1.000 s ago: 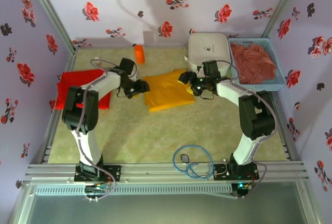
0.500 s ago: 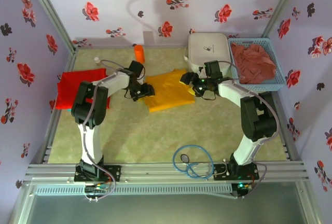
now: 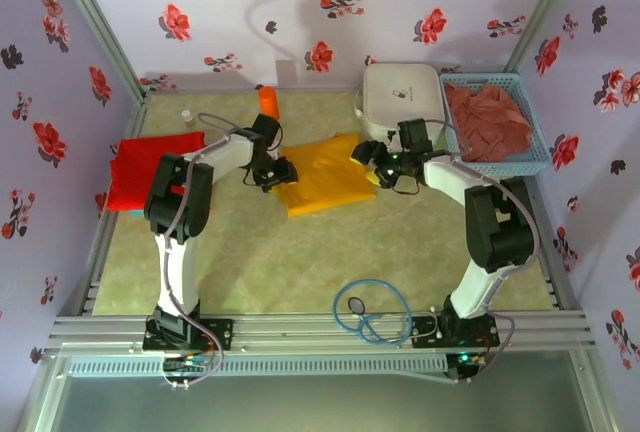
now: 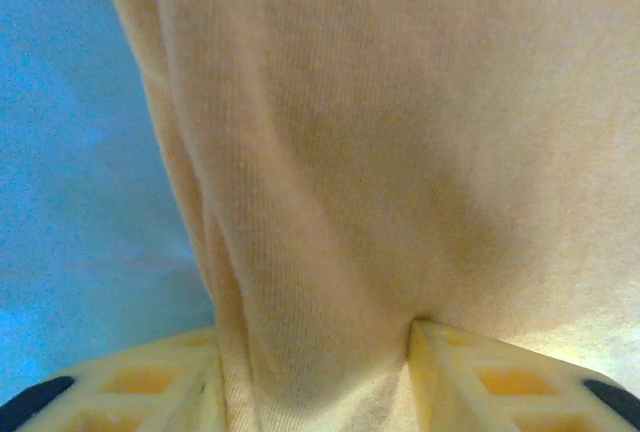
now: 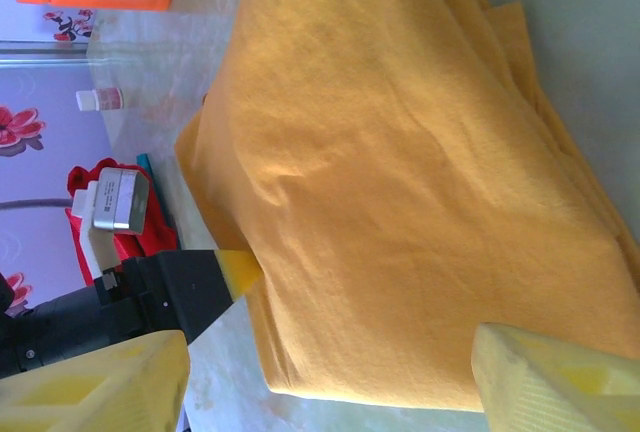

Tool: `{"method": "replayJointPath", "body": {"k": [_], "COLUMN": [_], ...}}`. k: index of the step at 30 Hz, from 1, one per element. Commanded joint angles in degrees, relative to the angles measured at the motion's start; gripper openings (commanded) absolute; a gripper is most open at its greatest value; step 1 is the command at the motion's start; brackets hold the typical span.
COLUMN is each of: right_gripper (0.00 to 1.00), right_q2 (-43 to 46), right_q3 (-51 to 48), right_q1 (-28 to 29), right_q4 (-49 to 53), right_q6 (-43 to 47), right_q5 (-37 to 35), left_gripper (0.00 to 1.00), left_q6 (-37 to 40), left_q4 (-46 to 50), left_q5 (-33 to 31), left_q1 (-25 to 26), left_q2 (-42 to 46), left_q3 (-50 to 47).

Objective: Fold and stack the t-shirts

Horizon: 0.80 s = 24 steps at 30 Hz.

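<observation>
Across the table the layout has held over the last second: the golden-yellow t-shirt lies partly folded in the middle, the red t-shirt lies folded at the far left, and the dusty pink t-shirt sits heaped in the blue basket at the right. So one shirt is in hand and one is waiting. What has changed is your left arm. It has edged inward and dropped a little, and the left gripper now sits at the yellow shirt's left edge instead of just above it. Your right arm has hardly stirred, and the right gripper waits at the shirt's opposite edge, near the white case. Its wrist camera shows its fingers standing wide apart with the shirt lying ahead of them and nothing pinched. On the left wrist camera, a ridge of yellow cloth runs down between the two fingers, which have been drawing inward. You cannot tell from here whether they have bitten on the fabric or merely stand either side of it. I read this as the left side taking hold for the next fold. Confirm that pinch before you lift, or the edge may slip out and undo the fold already made.
</observation>
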<state>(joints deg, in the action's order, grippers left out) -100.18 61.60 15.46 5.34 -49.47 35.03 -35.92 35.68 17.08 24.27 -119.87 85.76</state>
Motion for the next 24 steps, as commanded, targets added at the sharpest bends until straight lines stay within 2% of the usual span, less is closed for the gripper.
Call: {"method": "replayJointPath", "body": {"k": [1,5,8,11,18,24], "right_gripper": [0.74,0.74,0.74,0.74,0.74,0.74], "right_q2": [1.3,2.1,3.4,4.8,6.7,7.4], "right_q3": [-1.7,-2.4,-2.4,-2.0,-2.1,-2.7], "right_q1": [-0.6,-0.9,-1.5,-2.2,-3.7,-4.3], "right_q4": [-0.5,-0.8,0.5,2.1,4.8,5.5], "right_q6": [0.5,0.3,1.0,1.7,3.2,3.7], "right_q5": [2.1,2.3,2.2,2.1,1.8,2.0], "left_gripper": [0.41,0.28,0.12,0.00,0.00,0.00], "left_q6": [-0.2,0.1,1.3,4.1,11.9,19.3], "left_q4": [-4.8,-3.4,-1.2,1.7,11.5,20.8], "left_q5": [1.8,-0.3,-2.7,-5.6,-16.7,-25.8], "left_q1": [1.7,2.0,2.2,2.2,2.1,1.3], "left_q2": [-4.2,-5.1,-5.1,-4.3,3.3,13.5], "left_q3": [1.7,2.3,3.2,4.5,6.6,8.2]}}
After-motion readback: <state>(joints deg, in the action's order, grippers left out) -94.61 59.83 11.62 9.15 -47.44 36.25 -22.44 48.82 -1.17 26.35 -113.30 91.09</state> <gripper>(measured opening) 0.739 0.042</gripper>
